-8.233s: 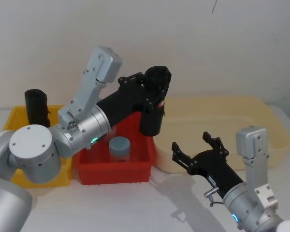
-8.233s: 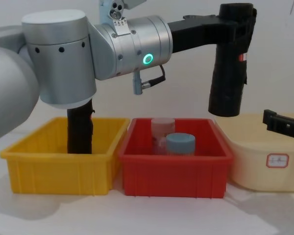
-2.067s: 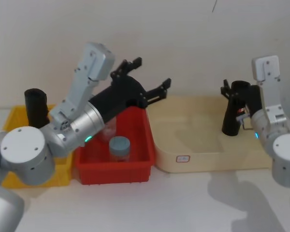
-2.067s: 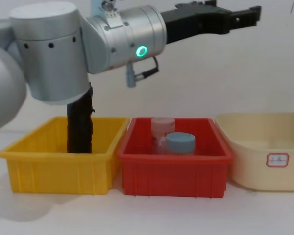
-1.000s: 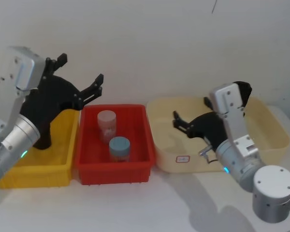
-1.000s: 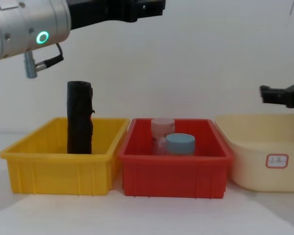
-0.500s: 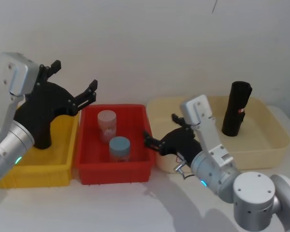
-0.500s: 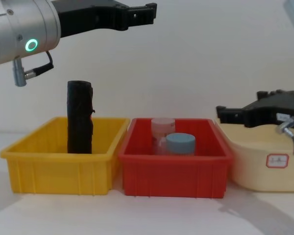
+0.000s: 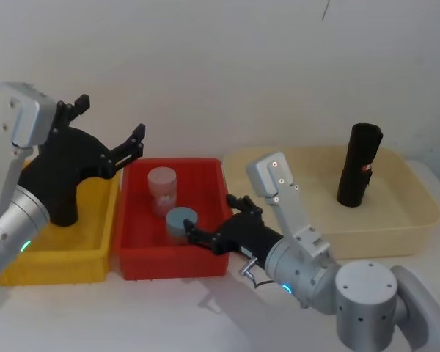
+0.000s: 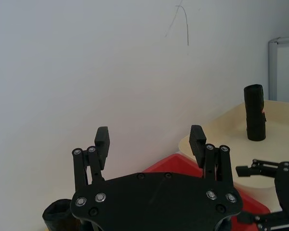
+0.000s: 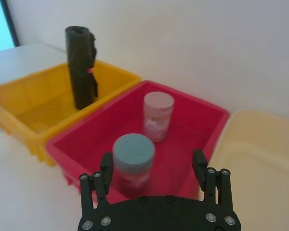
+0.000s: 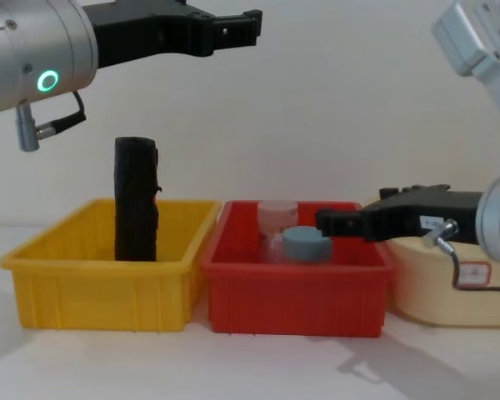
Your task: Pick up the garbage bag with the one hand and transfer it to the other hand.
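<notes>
We saw the garbage bag point(image 9: 358, 165) standing nearly upright in the cream tub point(image 9: 396, 207) on the right, its red mark facing sideways, with neither gripper touching it. The right gripper point(image 9: 213, 218) was well away from it, reaching low over the red bin point(image 9: 172, 265) with its fingers spread apart and nothing between them, close beside the blue-lidded jar point(image 9: 180, 220). A pink-lidded jar point(image 9: 162, 183) stood just behind that one in the same bin. Farther left, the left gripper point(image 9: 110, 121), on the arm with the green ring, hung high above the yellow bin point(image 12: 100, 292), its fingers also wide apart and empty. A second black roll point(image 12: 136, 200) with a ragged flap stood upright in that bin.
</notes>
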Controlling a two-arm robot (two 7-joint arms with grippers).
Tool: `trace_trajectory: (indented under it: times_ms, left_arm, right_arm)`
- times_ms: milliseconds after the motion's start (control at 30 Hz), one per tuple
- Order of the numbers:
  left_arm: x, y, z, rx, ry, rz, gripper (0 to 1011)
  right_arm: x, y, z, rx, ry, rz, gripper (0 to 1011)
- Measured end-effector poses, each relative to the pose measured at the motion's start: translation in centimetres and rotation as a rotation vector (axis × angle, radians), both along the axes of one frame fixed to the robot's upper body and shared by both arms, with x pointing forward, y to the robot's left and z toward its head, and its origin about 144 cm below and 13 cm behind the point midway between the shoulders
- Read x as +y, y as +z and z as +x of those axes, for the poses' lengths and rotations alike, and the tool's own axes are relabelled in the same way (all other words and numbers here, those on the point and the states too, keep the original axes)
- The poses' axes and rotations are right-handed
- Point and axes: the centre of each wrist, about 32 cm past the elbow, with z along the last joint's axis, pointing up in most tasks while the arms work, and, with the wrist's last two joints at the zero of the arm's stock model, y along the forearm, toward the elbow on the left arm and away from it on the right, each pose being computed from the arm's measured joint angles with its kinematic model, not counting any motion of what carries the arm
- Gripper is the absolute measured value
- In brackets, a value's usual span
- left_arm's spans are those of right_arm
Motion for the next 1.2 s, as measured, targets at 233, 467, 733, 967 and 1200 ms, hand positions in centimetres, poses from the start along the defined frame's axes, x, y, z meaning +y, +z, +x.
trace_trajectory:
  times_ms: [233,467,733,967,1200]
  left_arm:
    - [0.0,0.0,0.0,0.002,0.001,0.0,1000]
    - [0.1,0.0,-0.1,0.002,0.002,0.0,1001]
    - [0.1,0.0,-0.1,0.003,0.003,0.001,1000]
    - [0.1,0.0,-0.1,0.003,0.002,0.001,1000]
    - [0.1,-0.1,-0.1,0.003,0.002,0.001,1000]
  right_arm:
    - [0.5,0.0,0.4,0.041,0.029,0.026,1000]
    - [0.9,0.0,0.8,0.067,0.042,0.044,1000]
    - [1.5,0.0,1.3,0.077,0.051,0.05,1000]
    - [2.0,-0.1,1.7,0.082,0.05,0.05,1000]
    - [2.3,-0.3,2.1,0.087,0.044,0.048,999]
